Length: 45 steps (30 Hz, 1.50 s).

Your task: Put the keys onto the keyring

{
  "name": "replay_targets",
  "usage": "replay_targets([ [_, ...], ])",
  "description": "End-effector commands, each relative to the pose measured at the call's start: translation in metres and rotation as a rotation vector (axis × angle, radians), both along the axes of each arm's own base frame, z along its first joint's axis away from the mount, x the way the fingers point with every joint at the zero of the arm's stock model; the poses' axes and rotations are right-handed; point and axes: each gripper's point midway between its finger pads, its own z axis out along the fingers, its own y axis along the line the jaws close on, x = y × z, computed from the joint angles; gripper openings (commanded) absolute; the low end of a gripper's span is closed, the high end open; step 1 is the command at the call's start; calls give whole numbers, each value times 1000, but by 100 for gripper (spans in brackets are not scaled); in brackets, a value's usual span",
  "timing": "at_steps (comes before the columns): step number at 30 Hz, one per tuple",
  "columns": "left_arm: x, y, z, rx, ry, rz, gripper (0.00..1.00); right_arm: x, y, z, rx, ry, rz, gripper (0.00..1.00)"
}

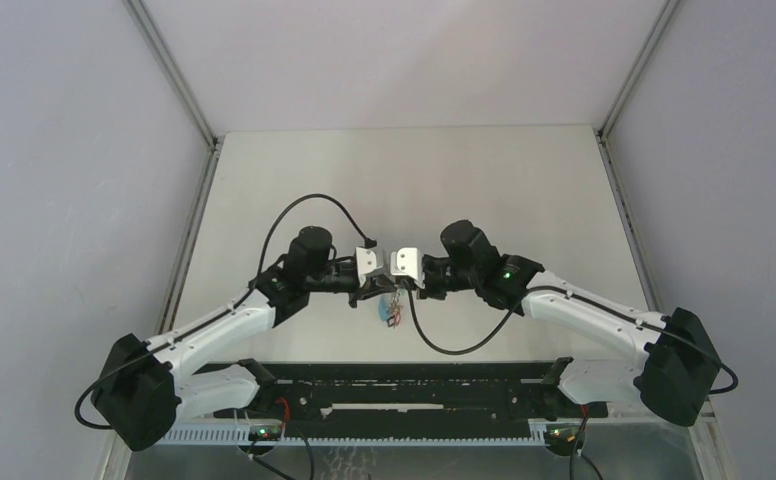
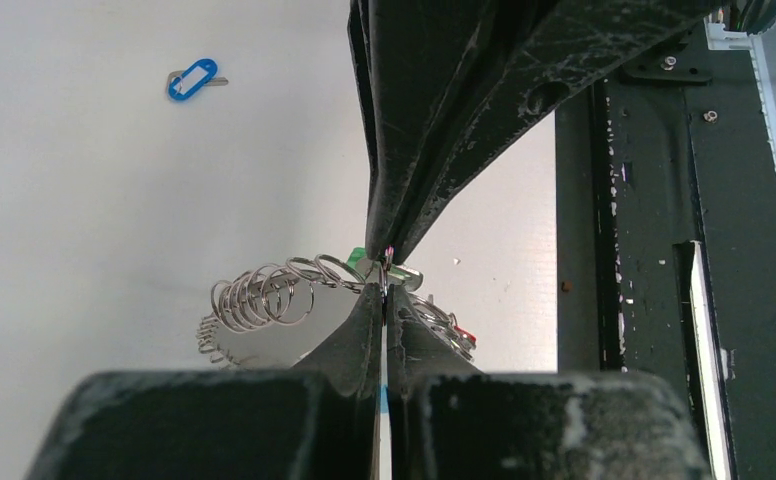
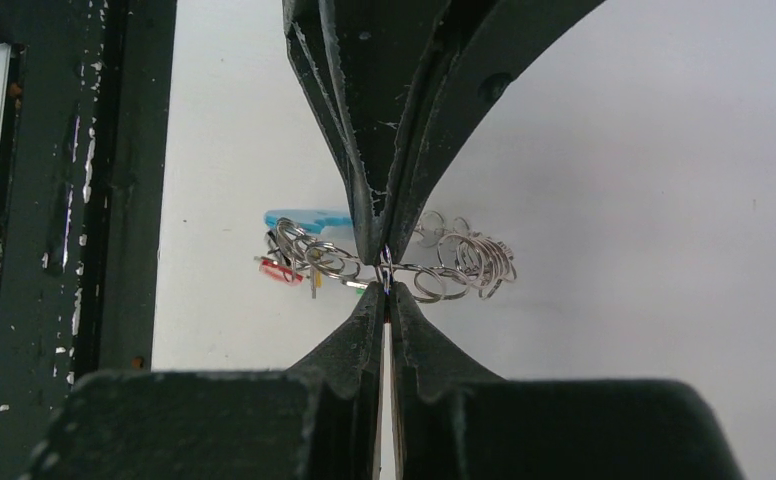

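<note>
Keyring (image 3: 434, 270), with tagged keys (image 3: 280, 270): is pinched above worktop (image 3: 614, 200) by left claw (image 2: 384, 292) and right claw (image 3: 385, 290), tips meeting, presumably steadying its wire for threading.

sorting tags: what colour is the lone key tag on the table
Blue tag, white insert; left wrist view.

Left gripper (image 2: 384, 295) and right gripper (image 3: 384, 290) meet tip to tip at the keyring (image 2: 264, 297); open table (image 1: 414, 180) beyond, black rail (image 1: 404, 395) on the near side
</note>
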Motion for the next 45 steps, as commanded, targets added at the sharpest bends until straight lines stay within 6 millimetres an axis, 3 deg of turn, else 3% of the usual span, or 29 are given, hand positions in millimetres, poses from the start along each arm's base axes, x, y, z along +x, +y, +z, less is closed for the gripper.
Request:
replay_targets([
  [1, 4, -11, 22, -53, -39, -17, 0, 1, 23, 41, 105, -93, 51, 0],
  [8, 6, -10, 21, -44, -46, -2, 0, -1, 24, 44, 105, -85, 64, 0],
  [22, 9, -9, 22, -53, -54, 25, 0, -4, 19, 39, 77, -72, 66, 17],
  [29, 10, -8, 21, -51, -56, 25, 0, -5, 3, 44, 81, -78, 30, 26],
  [36, 9, -9, 21, -55, -57, 21, 0, 2, -13, 31, 78, -29, 1, 25],
  [45, 9, -9, 21, -55, -54, 17, 0, 3, -12, 18, 55, 5, 22, 24],
])
